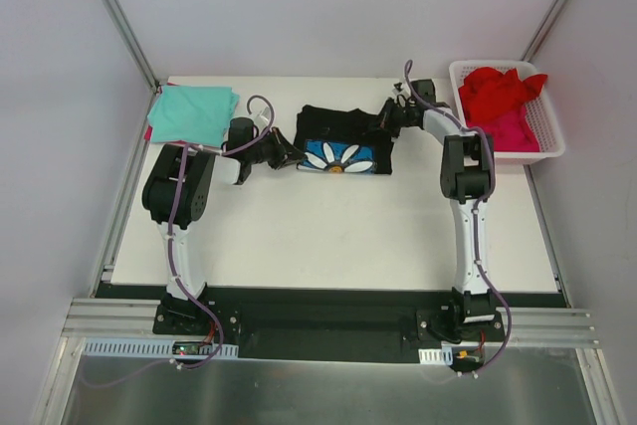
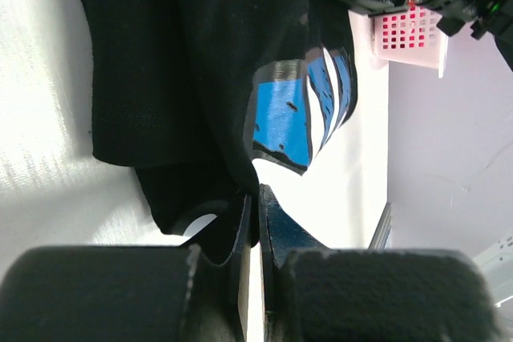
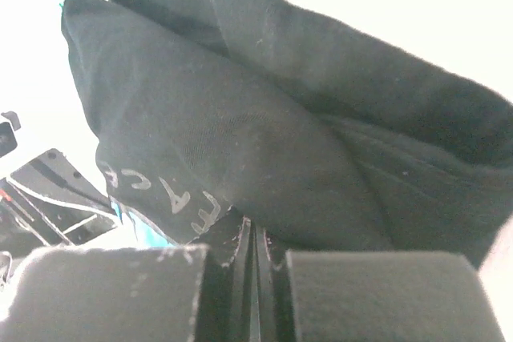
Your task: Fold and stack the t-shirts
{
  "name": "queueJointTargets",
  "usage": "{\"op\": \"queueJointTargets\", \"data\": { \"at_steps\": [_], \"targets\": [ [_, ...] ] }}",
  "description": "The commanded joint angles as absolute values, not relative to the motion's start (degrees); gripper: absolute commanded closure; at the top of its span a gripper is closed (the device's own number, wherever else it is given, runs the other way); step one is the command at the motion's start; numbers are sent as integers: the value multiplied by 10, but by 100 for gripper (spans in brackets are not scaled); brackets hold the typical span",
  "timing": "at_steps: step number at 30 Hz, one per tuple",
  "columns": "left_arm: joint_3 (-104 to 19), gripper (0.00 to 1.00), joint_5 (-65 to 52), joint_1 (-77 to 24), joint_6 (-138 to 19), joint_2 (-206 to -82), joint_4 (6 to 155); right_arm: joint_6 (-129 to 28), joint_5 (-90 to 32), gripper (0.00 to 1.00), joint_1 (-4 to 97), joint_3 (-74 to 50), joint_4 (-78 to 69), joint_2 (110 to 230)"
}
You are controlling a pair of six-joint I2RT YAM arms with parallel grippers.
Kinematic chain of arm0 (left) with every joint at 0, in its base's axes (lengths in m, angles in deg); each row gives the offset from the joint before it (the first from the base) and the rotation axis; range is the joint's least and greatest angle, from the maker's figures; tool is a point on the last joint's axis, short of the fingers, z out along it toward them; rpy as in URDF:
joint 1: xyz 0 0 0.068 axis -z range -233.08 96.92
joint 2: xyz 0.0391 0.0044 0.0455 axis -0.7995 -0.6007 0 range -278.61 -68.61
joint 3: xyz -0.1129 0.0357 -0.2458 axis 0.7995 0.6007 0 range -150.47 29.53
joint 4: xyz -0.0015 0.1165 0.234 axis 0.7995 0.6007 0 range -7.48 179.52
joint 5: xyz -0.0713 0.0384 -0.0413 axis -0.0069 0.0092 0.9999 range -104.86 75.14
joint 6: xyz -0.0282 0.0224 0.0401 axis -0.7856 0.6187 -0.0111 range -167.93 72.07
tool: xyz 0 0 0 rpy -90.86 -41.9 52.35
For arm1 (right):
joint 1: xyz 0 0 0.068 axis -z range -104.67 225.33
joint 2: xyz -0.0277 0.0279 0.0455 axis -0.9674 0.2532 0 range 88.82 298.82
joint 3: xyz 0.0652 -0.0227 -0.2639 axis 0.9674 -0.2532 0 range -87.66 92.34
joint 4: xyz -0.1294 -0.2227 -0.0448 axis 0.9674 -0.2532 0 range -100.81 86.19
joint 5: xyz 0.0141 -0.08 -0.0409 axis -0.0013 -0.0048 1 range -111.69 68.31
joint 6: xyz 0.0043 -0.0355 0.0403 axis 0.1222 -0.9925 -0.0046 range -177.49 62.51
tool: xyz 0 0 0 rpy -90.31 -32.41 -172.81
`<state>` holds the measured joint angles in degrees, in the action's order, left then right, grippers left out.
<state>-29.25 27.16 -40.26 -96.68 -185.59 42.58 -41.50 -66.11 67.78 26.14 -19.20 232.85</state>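
The black t-shirt [image 1: 338,131] lies bunched at the back middle of the table, its white-and-blue flower print [image 1: 338,157] facing up along the near edge. My left gripper [image 1: 290,157] sits at the shirt's left edge, and in the left wrist view it [image 2: 255,202] is shut on a fold of black cloth [image 2: 184,78]. At the shirt's right edge is my right gripper [image 1: 384,120]. Its wrist view shows it [image 3: 255,234] shut, with the lower edge of the black cloth [image 3: 240,142] at the tips. A folded teal t-shirt [image 1: 192,113] lies at the back left corner.
A white slotted basket [image 1: 528,156] stands at the back right and holds a red shirt [image 1: 498,92] over a pink one [image 1: 518,131]. The white table [image 1: 328,236] stretches between the shirt and the arm bases. Grey walls close in both sides.
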Motion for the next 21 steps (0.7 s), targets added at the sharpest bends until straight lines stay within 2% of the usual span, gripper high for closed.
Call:
{"op": "queueJointTargets", "data": {
  "at_steps": [1,16,21],
  "targets": [
    [-292,100,294,-396,-949,-1817,432,-415,-628,99,699,355,-236,2378],
    [-277,100,303,-397,-930,-1798,458,-344,-655,99,768,462,-182,2429],
    [-272,100,304,-397,-928,-1791,464,-303,-691,99,771,441,-133,2398]
  ]
}}
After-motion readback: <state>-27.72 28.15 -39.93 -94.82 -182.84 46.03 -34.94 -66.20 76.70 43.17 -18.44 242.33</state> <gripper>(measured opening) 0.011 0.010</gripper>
